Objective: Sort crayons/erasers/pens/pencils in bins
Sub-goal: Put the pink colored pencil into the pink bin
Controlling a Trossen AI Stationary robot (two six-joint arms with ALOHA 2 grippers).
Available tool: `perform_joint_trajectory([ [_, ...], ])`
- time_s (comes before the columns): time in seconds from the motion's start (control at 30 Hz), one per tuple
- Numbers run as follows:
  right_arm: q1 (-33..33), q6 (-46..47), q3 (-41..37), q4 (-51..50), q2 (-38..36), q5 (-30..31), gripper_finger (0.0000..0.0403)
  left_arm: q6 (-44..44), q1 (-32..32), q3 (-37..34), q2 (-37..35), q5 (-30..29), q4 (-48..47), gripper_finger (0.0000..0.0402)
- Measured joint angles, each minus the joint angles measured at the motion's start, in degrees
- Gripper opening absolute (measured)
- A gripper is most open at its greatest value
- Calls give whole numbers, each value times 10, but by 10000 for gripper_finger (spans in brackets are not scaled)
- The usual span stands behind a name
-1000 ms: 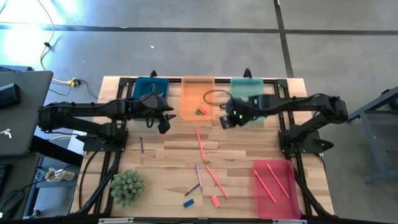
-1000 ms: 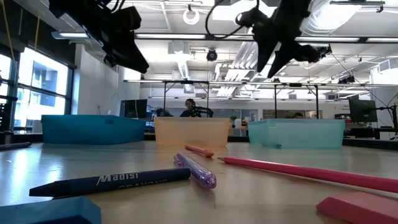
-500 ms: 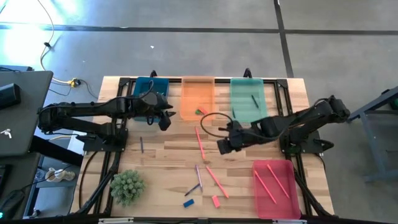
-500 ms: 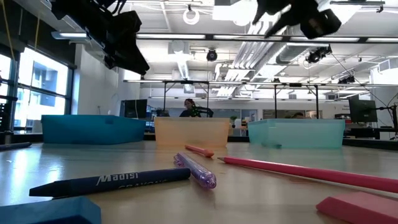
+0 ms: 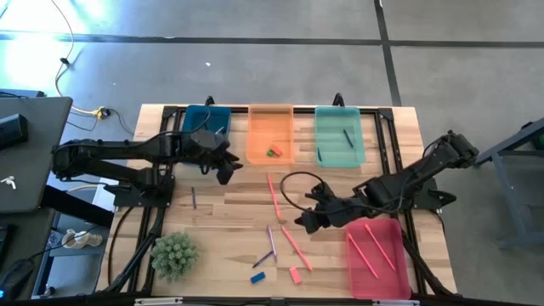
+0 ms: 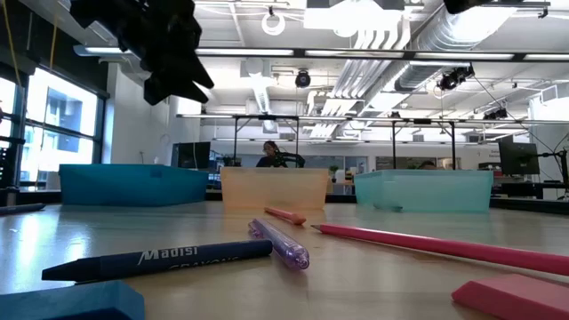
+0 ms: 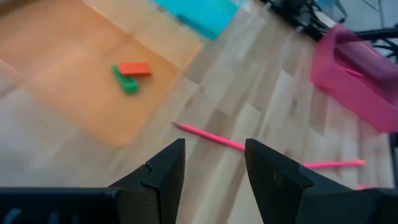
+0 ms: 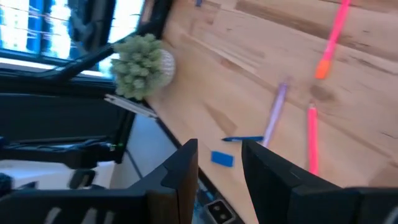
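Four bins sit on the table: blue (image 5: 206, 121), orange (image 5: 270, 127) and teal (image 5: 338, 136) along the far edge, pink (image 5: 374, 259) at the near right. A green and a red eraser (image 5: 274, 152) lie in the orange bin (image 7: 74, 68). A blue eraser (image 5: 257, 277) and a pink eraser (image 5: 294, 274) lie flat on the wood near the near edge. My left gripper (image 5: 223, 166) hovers open just near-left of the orange bin. My right gripper (image 5: 306, 223) hangs open over mid-table, above the pink pencil (image 5: 296, 248) and purple pen (image 5: 271, 242).
Another pink pencil (image 5: 273, 195) lies mid-table, a dark crayon (image 5: 263, 259) beside the purple pen, a purple crayon (image 5: 194, 197) at the left. A spiky green plant (image 5: 174, 255) stands near the near-left corner. Two pink pencils lie in the pink bin, dark pens in the teal bin.
My right gripper has swung away from the teal bin's near-left corner toward the table's near edge, ending over the middle of the table above the loose pencils. It has left the low view through the top.
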Motion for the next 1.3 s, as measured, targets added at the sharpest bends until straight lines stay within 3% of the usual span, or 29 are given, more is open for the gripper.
perform_joint_trajectory([
  [0.2, 18, -19, 63, -32, 49, 13, 116, -30, -49, 0, 0, -2, -11, 155],
  [0.43, 19, -65, 232, -250, 166, -8, 116, -39, -88, 0, 0, -8, -33, 155],
  [0.57, 28, -69, 286, -324, 219, -29, 116, -39, -98, 0, 0, -22, -51, 155],
  [1.0, 64, -49, 264, -332, 305, -108, 126, -39, -124, 0, 0, -24, -73, 155],
  [1.3, 78, -15, 260, -325, 348, -148, 188, -41, -126, 0, 0, -24, -73, 155],
])
